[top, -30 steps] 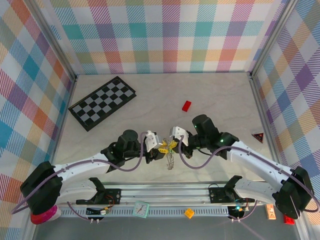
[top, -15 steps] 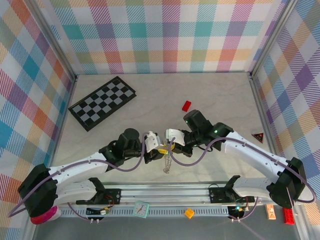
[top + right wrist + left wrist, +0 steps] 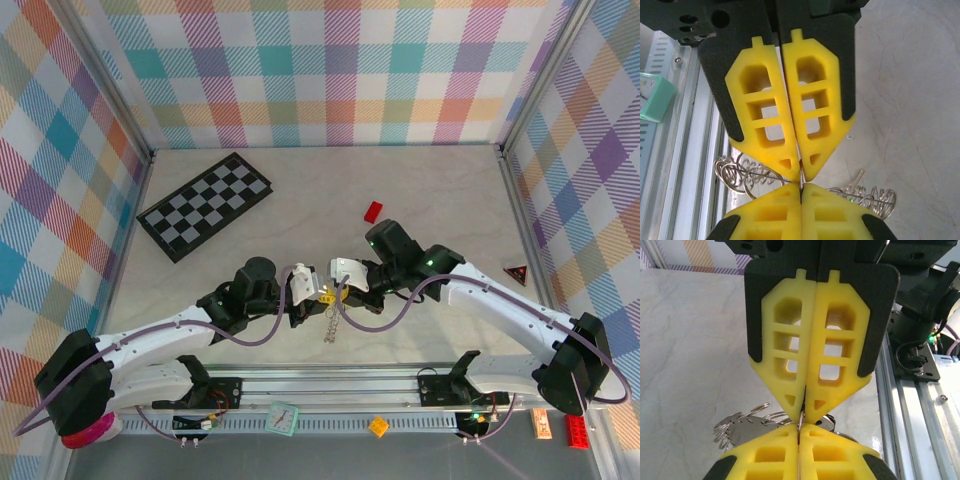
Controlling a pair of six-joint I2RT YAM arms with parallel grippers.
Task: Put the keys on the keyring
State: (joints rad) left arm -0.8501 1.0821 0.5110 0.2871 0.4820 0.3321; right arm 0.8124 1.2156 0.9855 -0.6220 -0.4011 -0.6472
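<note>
- The left end effector (image 3: 320, 297) and right end effector (image 3: 341, 288) meet tip to tip near the table's (image 3: 300, 230) front edge. Both are clenched, with a sliver of the keyring's (image 3: 330, 325) wire nipped between the yellow fingers (image 3: 842, 390).
- From above, the keyring is a small grey tangle dangling just below the tips, its links too fine to read.
- The wrist views bring out its loops fanning either side of the pinch, partly hidden behind the fingers.
- I cannot pick the keys out among those loops.
- From above, the chequerboard (image 3: 205, 205) and red block (image 3: 373, 211) sit well apart at the back.
- The right wrist view catches a teal clock corner (image 3: 652, 97), its face unreadable.
</note>
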